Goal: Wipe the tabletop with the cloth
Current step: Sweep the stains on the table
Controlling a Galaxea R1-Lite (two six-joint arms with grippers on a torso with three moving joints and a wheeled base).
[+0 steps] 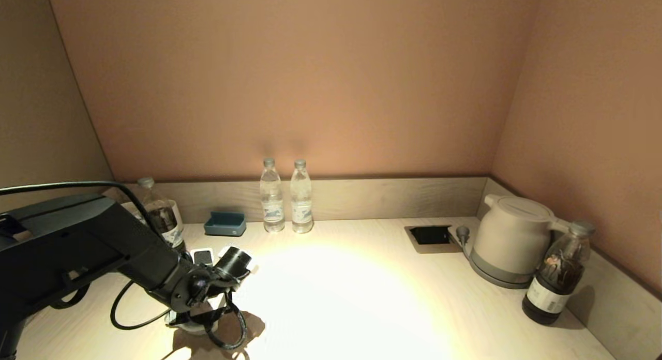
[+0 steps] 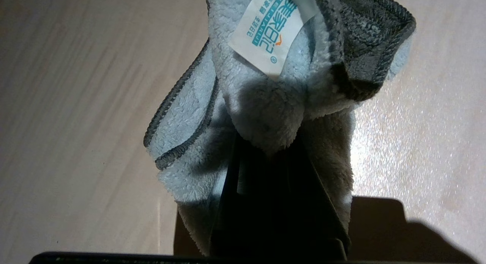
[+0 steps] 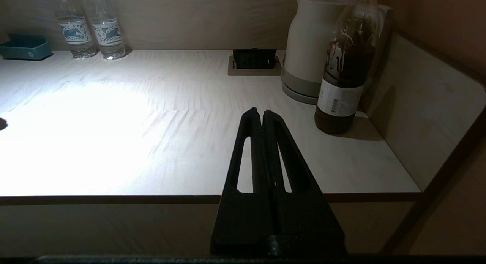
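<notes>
Desk: pale wood-grain desk [image 1: 362, 298] with a grey rim, brightly lit at its middle.
Left tool: left tool [image 2: 265, 157] low over the desk's near-left part, fingers clamped on the cloth [image 2: 262, 104].
Cloth: light blue, bunched, white tag showing, hanging onto the desk.
Right tool: right tool [image 3: 262, 116] fingers pressed together, empty, off the desk's front edge.

Two water bottles [image 1: 287, 197] are standing at the far side of the tabletop [image 1: 362, 298], the kettle [image 1: 509, 241] sitting far right.
</notes>
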